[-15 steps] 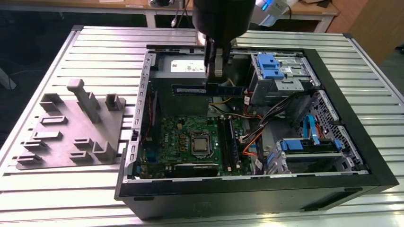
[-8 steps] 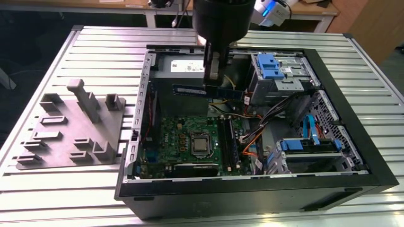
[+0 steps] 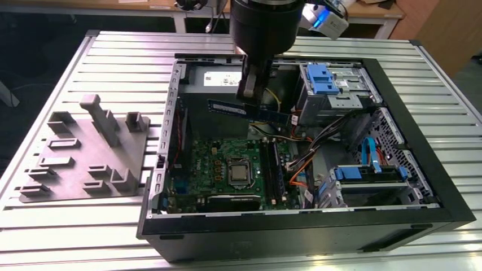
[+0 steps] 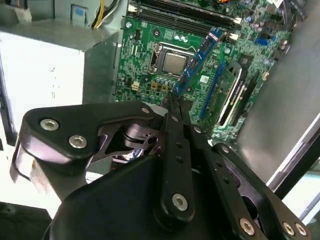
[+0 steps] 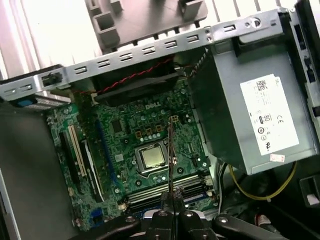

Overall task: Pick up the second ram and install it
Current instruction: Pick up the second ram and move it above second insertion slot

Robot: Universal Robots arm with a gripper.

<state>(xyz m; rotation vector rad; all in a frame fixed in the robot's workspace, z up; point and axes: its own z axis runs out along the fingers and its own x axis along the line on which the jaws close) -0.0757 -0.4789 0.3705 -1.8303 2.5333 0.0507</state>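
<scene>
Gripper (image 4: 175, 102): fingers clamped on the second ram (image 3: 272, 116), held in the exterior view's upper centre, over the open case (image 3: 301, 228). Judged light, stiff, fragile; grip flat faces, avoid contacts.

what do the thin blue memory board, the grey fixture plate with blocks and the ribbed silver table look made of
Thin blue memory board: circuit laminate, likely; flat, card-thin, dark chips on it.
Grey fixture plate: matte plastic, probably moulded; dull even grey, no glare.
Ribbed silver table: seemingly aluminium profile; pale metallic sheen, straight grooves.
</scene>
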